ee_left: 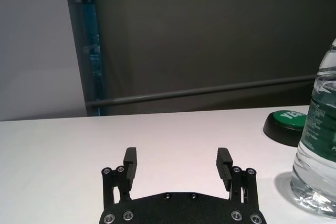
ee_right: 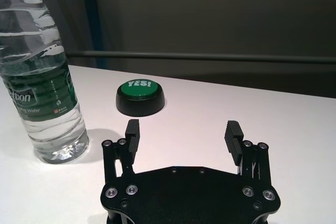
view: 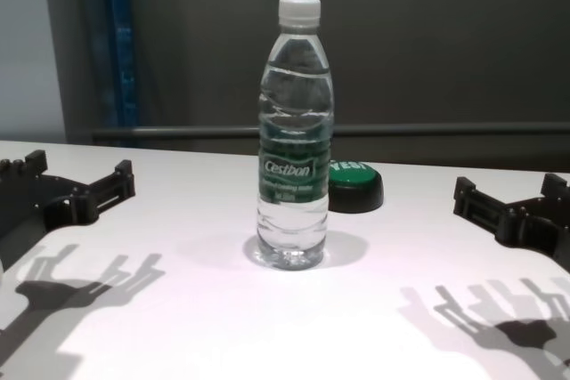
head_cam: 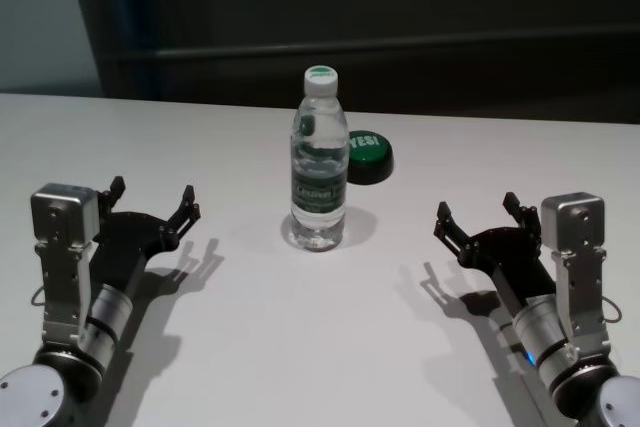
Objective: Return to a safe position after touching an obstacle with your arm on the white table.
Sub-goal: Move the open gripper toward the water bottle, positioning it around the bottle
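The obstacle, a tall clear water bottle [head_cam: 318, 177] with a white cap and dark green Cestbon label, stands upright at the middle of the white table [head_cam: 300, 347]. My left gripper [head_cam: 153, 190] is open and empty, low over the table, well to the bottle's left. My right gripper [head_cam: 476, 205] is open and empty, low over the table, well to its right. Neither arm touches the bottle. The left wrist view shows the open left gripper [ee_left: 177, 153] with the bottle [ee_left: 320, 140] off to one side. The right wrist view shows the open right gripper [ee_right: 183, 126] and the bottle [ee_right: 42, 93].
A low round black puck with a green "YES!" top [head_cam: 366, 155] sits just behind and right of the bottle, also in the chest view [view: 356, 189]. A dark wall with a horizontal rail runs behind the table's far edge.
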